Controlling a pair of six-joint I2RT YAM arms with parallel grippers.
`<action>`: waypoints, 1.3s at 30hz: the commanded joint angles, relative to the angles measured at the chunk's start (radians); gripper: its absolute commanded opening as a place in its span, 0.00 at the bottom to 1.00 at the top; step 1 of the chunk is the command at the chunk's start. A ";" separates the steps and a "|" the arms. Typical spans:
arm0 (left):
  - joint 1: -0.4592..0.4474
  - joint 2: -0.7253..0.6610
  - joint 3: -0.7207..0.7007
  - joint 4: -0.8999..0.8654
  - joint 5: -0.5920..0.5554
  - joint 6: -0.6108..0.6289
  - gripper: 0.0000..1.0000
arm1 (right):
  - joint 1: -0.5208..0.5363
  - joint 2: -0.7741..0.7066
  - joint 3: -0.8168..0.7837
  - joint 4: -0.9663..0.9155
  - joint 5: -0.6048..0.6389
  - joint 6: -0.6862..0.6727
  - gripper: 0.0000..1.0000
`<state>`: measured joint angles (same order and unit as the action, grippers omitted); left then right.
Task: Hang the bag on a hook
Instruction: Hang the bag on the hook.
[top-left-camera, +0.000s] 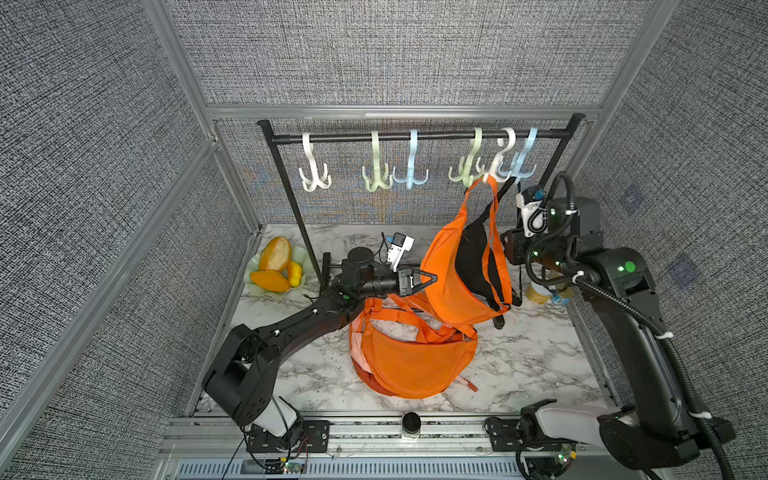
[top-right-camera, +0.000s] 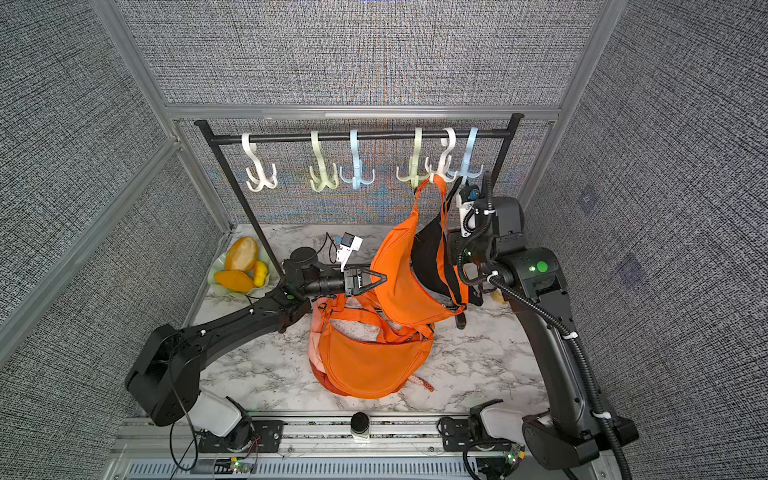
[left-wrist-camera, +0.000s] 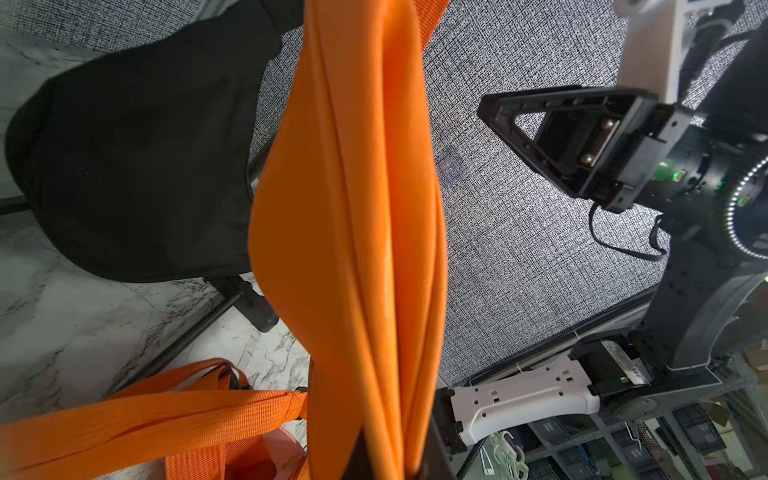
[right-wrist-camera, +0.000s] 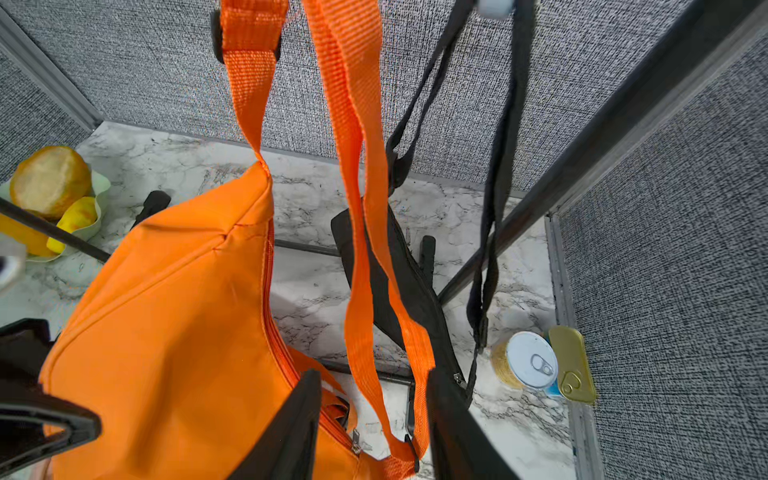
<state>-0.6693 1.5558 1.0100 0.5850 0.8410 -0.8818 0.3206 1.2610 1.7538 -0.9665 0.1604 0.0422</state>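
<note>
Apparently the hanging is all but done: the hanging orange bag (top-left-camera: 453, 282) dangles by its orange strap (top-left-camera: 493, 208) from a prong of the white hook (top-left-camera: 498, 166) near the right end of the rail (top-left-camera: 415, 136). Its long axis runs steeply down from the hook. A black bag (top-left-camera: 473, 257) hangs just behind it.

The right pincer (right-wrist-camera: 372, 386) is spread. In its wrist view the strap's two runs pass between its fingers without being clamped, and the hook lies above it along the strap. The left pincer (top-left-camera: 432, 277) is pressed together at the bag's left edge. In the left wrist view the fabric folds converge between its tips, so it seems to pinch the bag's body there.

What the next move turns on, I judge, is that the strap threads the gap of the right pincer. A withdrawal has to go back toward its own arm, away from the strap, or it may drag the loop off the prong. The right arm is nearer the hook and the left nearer the bag's body.

A second orange bag (top-left-camera: 415, 361) lies flat on the counter (top-left-camera: 540, 353), in front of and below the hanging one.
</note>
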 joint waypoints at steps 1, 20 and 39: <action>0.011 0.033 0.033 0.082 0.019 -0.010 0.08 | 0.010 -0.025 -0.021 0.034 0.052 0.016 0.50; 0.061 0.106 0.260 -0.391 -0.236 0.339 0.61 | 0.183 -0.168 -0.176 0.111 0.154 0.009 0.65; 0.186 -0.235 -0.062 -0.337 -0.324 0.335 0.62 | 0.355 -0.180 -0.568 0.278 0.082 0.054 0.83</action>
<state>-0.4919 1.3617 0.9718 0.2096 0.5339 -0.5499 0.6601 1.0740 1.2015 -0.7441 0.2958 0.0811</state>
